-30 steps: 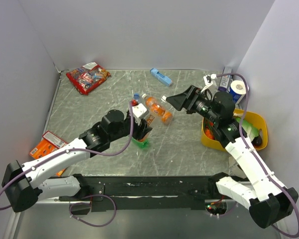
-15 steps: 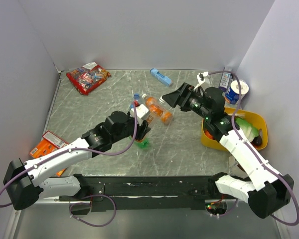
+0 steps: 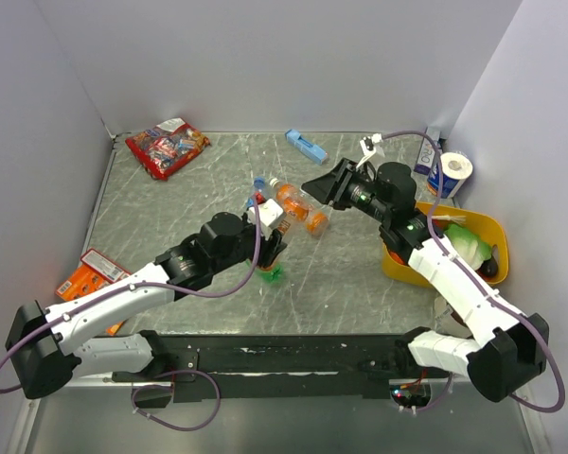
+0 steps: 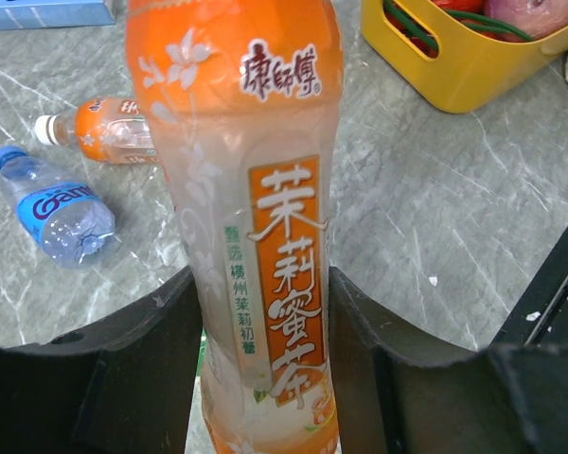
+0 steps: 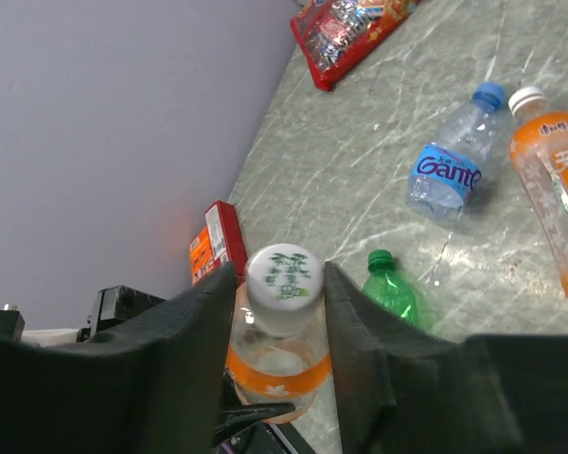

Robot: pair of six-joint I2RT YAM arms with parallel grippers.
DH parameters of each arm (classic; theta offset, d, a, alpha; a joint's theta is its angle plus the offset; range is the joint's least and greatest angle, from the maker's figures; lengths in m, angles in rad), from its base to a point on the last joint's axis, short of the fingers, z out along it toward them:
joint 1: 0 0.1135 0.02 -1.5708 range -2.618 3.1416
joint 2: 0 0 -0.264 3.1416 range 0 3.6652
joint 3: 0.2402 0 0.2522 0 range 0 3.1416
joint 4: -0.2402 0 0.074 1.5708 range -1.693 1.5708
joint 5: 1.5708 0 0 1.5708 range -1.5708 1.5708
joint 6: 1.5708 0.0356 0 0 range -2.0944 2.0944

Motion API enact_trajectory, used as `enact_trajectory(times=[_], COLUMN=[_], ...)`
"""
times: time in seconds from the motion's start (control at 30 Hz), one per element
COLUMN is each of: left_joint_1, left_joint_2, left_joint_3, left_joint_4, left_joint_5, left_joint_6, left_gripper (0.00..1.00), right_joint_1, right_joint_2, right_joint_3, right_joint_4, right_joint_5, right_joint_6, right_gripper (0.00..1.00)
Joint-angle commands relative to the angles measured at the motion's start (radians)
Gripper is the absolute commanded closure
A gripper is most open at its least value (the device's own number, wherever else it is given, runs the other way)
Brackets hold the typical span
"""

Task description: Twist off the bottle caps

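The upright orange-labelled bottle (image 4: 265, 236) is held up above mid-table, a little left of centre. The left gripper (image 4: 262, 312) is clamped on its lower body, and the right gripper (image 5: 280, 274) reaches in from the right with its 2 fingers pressed to either side of the white cap (image 5: 284, 276), apparently pinching it. The bottle is probably light, thin-walled plastic under a slick label film, so it would dent or spin if squeezed loosely. The waist, where it is gripped, looks like the stiffest place to hold. The cap is small and hard and is best taken squarely across its rim. 3 more bottles lie close by: the green bottle (image 5: 393, 288) just near of the held one, and the clear blue-labelled bottle (image 5: 445, 170) and a second orange bottle (image 5: 559, 189) just beyond, near enough to be brushed by a swinging wrist. The yellow bin (image 3: 398, 265) at right, the blue box (image 3: 306, 146) and the red snack packet (image 3: 166, 145) at the far edge are well apart.
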Motion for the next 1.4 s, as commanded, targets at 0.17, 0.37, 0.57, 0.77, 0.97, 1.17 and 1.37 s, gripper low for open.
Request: enact_trajectory(times=[0.17, 0.37, 0.57, 0.77, 0.97, 1.17, 1.37], left_joint_1=[-0.012, 0.037, 0.166, 0.256, 0.270, 0.270, 0.267], left_joint_2=[-0.028, -0.069, -0.072, -0.085, -0.060, -0.066, -0.088], left_joint_3=[0.037, 0.037, 0.068, 0.062, 0.057, 0.075, 0.080], left_joint_4=[0.041, 0.055, 0.065, 0.205, 0.286, 0.195, 0.096], left_joint_5=[0.031, 0.297, 0.739, 1.073, 1.222, 1.059, 0.760], left_joint_6=[0.002, -0.018, -0.060, -0.178, -0.265, -0.190, -0.111], left_gripper=[0.51, 0.50, 0.48, 0.48, 0.48, 0.48, 0.49], right_joint_1=[0.009, 0.006, 0.006, 0.001, -0.002, -0.012, -0.023], right_joint_2=[0.025, 0.020, 0.014, -0.024, -0.047, -0.075, -0.098], right_joint_3=[0.038, 0.045, 0.068, 0.033, 0.025, 0.024, 0.032], right_joint_4=[0.102, 0.116, 0.131, 0.217, 0.203, 0.163, 0.110], right_joint_5=[-0.088, -0.162, -0.345, -0.537, -0.614, -0.576, -0.494], right_joint_6=[0.001, -0.108, -0.251, -0.294, -0.335, -0.352, -0.337], right_gripper=[0.85, 1.00, 1.00, 1.00, 1.00, 0.96, 0.42])
